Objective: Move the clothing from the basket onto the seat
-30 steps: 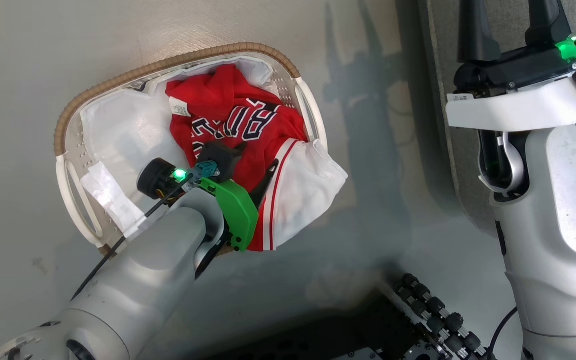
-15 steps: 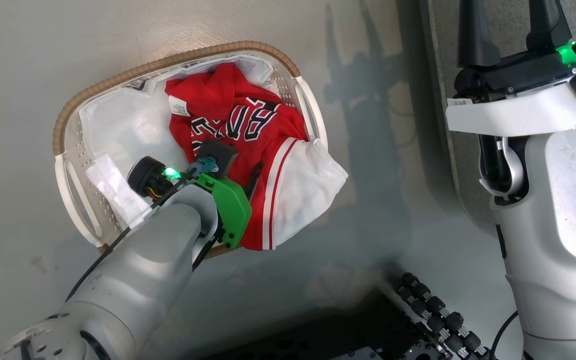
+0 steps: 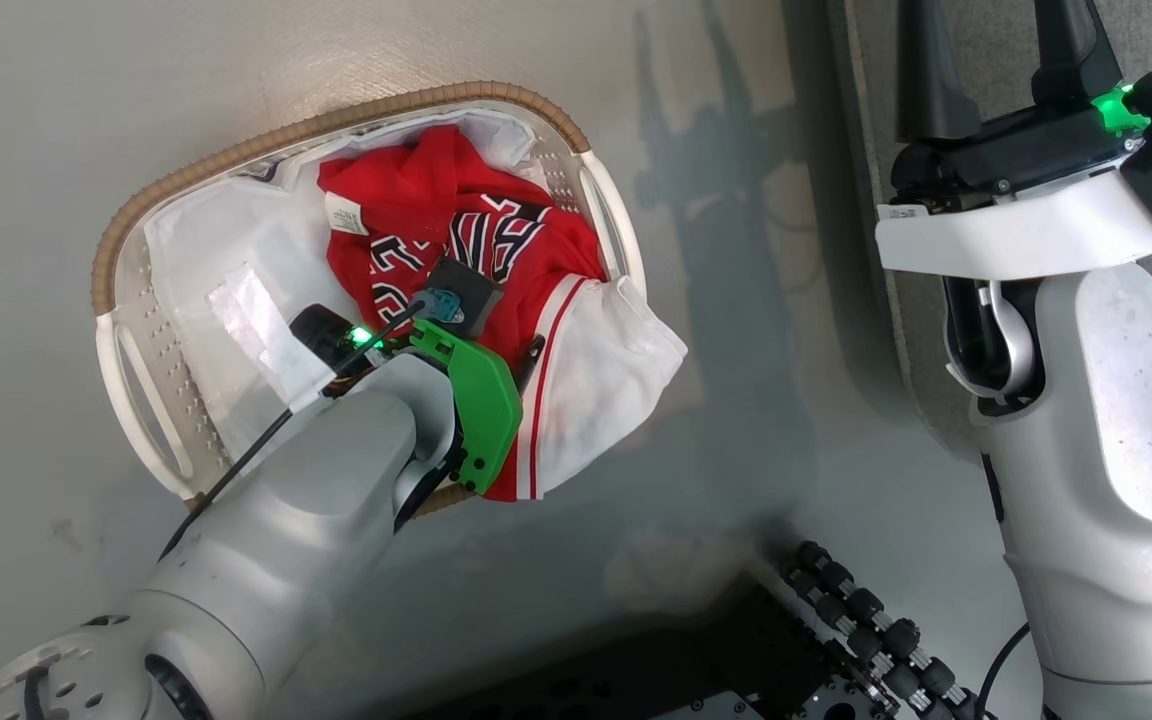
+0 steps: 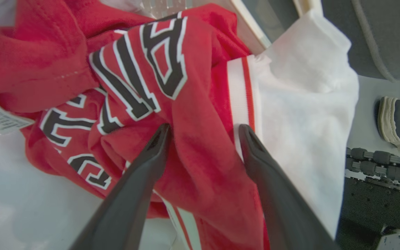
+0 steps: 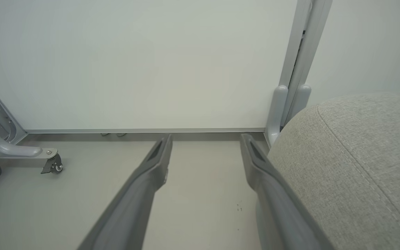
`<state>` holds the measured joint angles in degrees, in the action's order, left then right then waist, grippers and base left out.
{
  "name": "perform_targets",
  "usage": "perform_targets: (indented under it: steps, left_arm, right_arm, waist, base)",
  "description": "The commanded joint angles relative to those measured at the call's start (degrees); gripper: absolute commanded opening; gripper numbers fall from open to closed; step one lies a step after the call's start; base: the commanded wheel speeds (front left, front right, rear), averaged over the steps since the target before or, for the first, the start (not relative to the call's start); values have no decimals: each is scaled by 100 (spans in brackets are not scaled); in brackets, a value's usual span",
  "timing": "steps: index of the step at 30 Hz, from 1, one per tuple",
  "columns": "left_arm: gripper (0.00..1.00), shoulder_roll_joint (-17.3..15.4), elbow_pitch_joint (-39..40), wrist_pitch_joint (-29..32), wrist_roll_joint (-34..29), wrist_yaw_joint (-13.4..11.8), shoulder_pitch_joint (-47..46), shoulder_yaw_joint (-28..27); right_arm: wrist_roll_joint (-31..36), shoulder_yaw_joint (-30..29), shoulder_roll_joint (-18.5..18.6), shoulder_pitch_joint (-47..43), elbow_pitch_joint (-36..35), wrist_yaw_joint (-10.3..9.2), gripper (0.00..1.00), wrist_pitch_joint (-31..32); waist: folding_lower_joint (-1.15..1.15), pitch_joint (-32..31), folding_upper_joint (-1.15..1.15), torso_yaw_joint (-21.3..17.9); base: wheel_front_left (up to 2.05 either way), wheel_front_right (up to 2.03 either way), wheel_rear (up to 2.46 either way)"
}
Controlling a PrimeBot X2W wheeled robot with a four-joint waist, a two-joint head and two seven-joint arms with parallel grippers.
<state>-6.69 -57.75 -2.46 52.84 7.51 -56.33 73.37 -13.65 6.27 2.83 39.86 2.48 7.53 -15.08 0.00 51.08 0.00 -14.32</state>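
Nothing moved yet: clothes (image 3: 436,200) in basket (image 3: 336,122), none on seat (image 5: 359,156). L fingers (image 4: 146,166) apart round a red fold in basket; R fingers (image 5: 155,170) apart, empty.

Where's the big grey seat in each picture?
Head view: the seat is top right, right of the basket.
Left wrist view: seat in the top right corner, past the jersey.
Right wrist view: seat at lower right.
Shared landmark: the pale floor along its edge.
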Motion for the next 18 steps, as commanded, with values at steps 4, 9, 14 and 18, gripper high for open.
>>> perform_targets:
  steps: [4, 9, 14, 18]
  left_arm:
    - [100, -108, 74, 193, -28, -4, -83, 0]
    - [100, -154, 103, 306, -119, -4, -106, 0]
    - [0, -180, 139, 352, -275, -4, -76, 1]
    - [0, -219, 179, 349, -371, -4, 5, 0]
  right_arm:
    - [-61, 55, 20, -32, -17, -8, 100, -13]
    - [-61, 79, 19, 22, -46, -8, 100, -13]
    - [-71, 94, 19, 46, -75, -8, 100, -13]
    - [-18, 114, 20, 55, -54, -8, 100, -13]
  waist:
    - [0, 24, 0, -45]
    - [0, 66, 0, -86]
    - [0, 81, 0, -92]
    - [0, 48, 0, -59]
  base:
    - [0, 0, 0]
    - [0, 0, 0]
    - [0, 0, 0]
    - [0, 0, 0]
